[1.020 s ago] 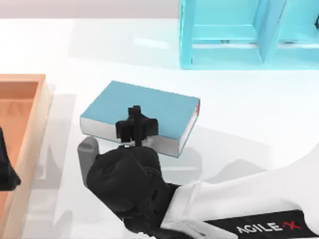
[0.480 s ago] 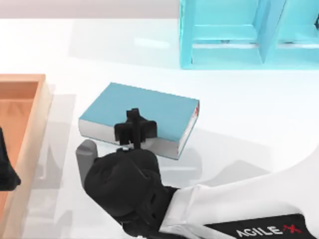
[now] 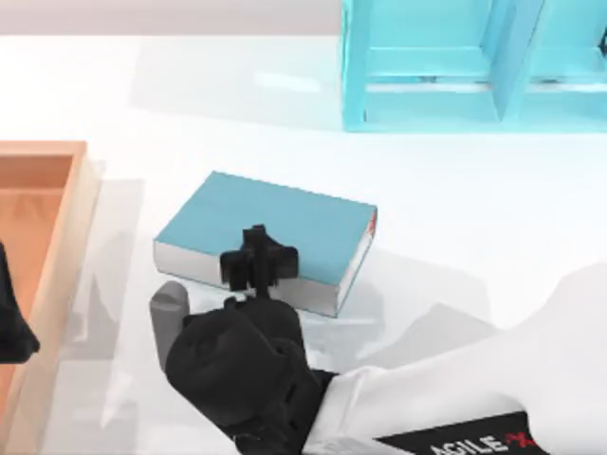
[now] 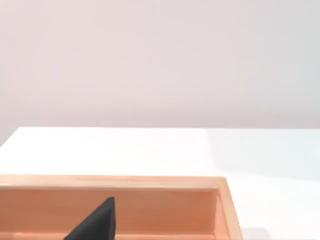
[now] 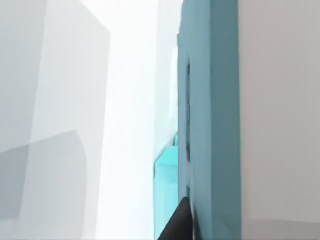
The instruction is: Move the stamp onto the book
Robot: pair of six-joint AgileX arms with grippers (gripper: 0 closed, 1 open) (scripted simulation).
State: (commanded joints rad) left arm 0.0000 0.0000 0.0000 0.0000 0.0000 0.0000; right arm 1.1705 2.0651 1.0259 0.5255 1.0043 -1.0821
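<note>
The teal-blue book [image 3: 285, 223] with white page edges is held up above the table's middle, a shadow spread under it. My right gripper [image 3: 258, 263] reaches in from the near right and is shut on the book's near long edge. In the right wrist view the book's teal cover [image 5: 212, 125] runs close beside one black finger [image 5: 177, 225]. The stamp is out of view. My left gripper [image 3: 9, 322] is parked at the far left over the wooden tray; its fingertip [image 4: 97, 222] shows above the tray's floor.
A long orange-brown wooden tray [image 3: 81, 190] [image 4: 150, 182] lies along the left edge. A bright cyan shelf unit [image 3: 427, 109] with compartments stands at the back right, and a piece of it [image 5: 167, 170] appears beyond the book. White table surface surrounds the book.
The book and my right gripper have shifted together toward the near edge, and the book looks slightly smaller, as if lower. The left arm has not moved.
</note>
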